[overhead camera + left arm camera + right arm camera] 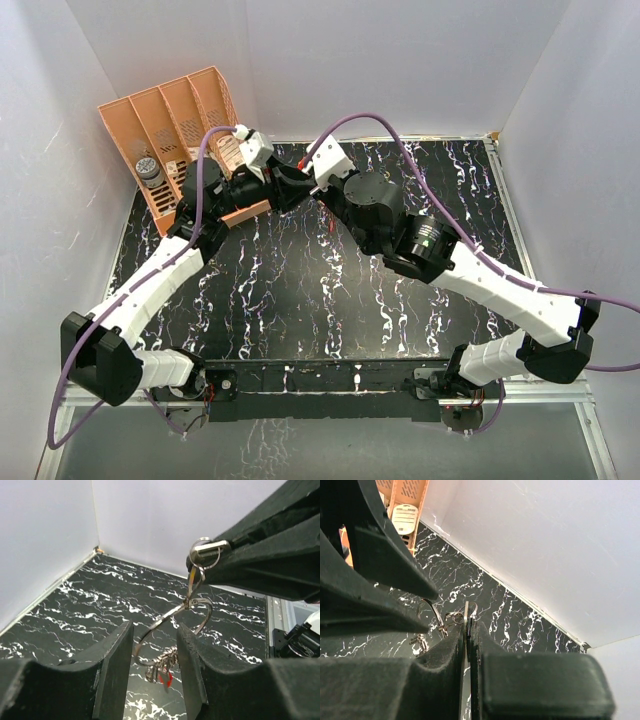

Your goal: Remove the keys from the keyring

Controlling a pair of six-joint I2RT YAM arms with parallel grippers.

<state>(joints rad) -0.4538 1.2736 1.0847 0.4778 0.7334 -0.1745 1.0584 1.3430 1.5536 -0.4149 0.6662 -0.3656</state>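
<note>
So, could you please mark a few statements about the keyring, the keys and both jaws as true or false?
1. The right jaws are shut on a small metal piece at the top of the keyring. True.
2. The keys lie flat on the table. False: they hang from the keyring, above the table.
3. One key has a red head. True.
4. The left jaws are pressed together. False: they stand apart, with the keyring between them.
5. The orange organizer stands in the far right corner. False: it is in the far left corner.
</note>
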